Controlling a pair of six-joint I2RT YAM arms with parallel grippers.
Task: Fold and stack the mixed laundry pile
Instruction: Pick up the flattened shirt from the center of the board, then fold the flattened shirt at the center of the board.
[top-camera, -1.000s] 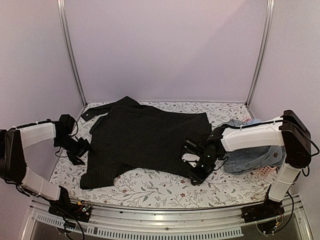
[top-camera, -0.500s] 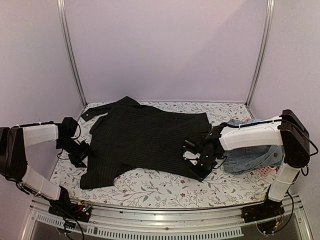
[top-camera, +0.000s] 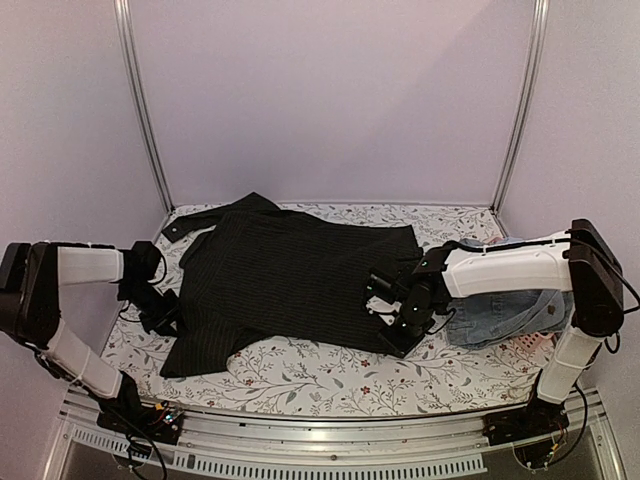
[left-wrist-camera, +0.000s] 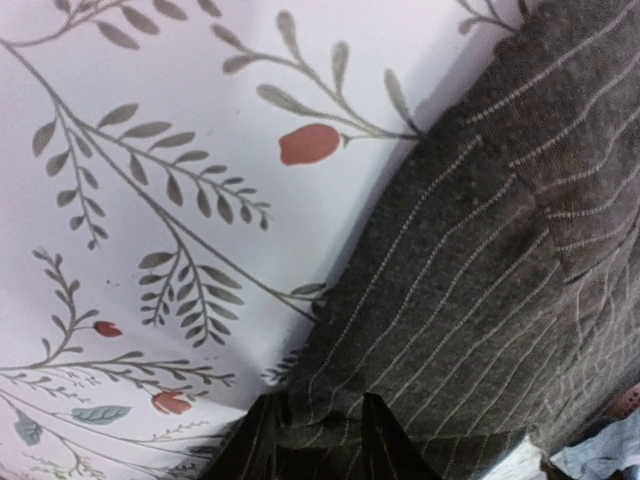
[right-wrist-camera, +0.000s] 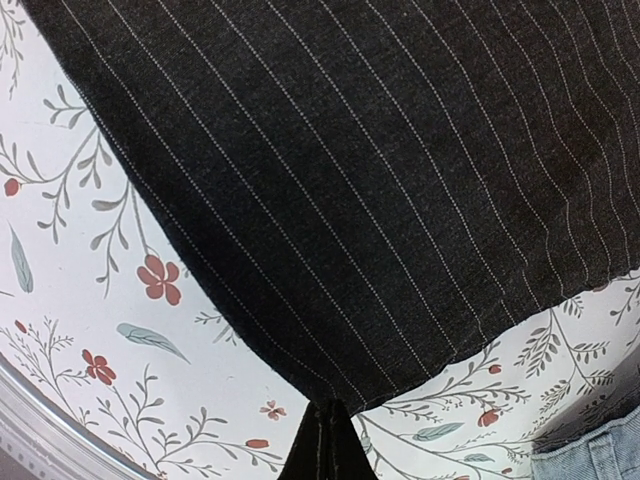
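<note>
The black pinstriped shirt (top-camera: 290, 275) lies spread flat across the middle of the floral table cover (top-camera: 320, 375). My left gripper (top-camera: 163, 320) sits at its left edge. In the left wrist view the two fingers (left-wrist-camera: 385, 440) stand a little apart with a puckered fold of the shirt (left-wrist-camera: 480, 260) between them. My right gripper (top-camera: 392, 340) is at the shirt's near right corner. The right wrist view shows its jaws (right-wrist-camera: 327, 405) pressed together on the hem, which is drawn to a point there. Faded denim pieces (top-camera: 500, 310) are heaped under the right arm.
A bit of pink basket (top-camera: 530, 343) shows beyond the denim at the right. One sleeve (top-camera: 190, 222) trails toward the back left corner. Purple walls and two metal posts (top-camera: 140, 110) close in the back and sides. Bare cover runs along the near edge.
The left gripper slid right onto the shirt's edge and its jaws narrowed around the cloth. The right gripper's jaws closed at the hem and shifted slightly toward the shirt.
</note>
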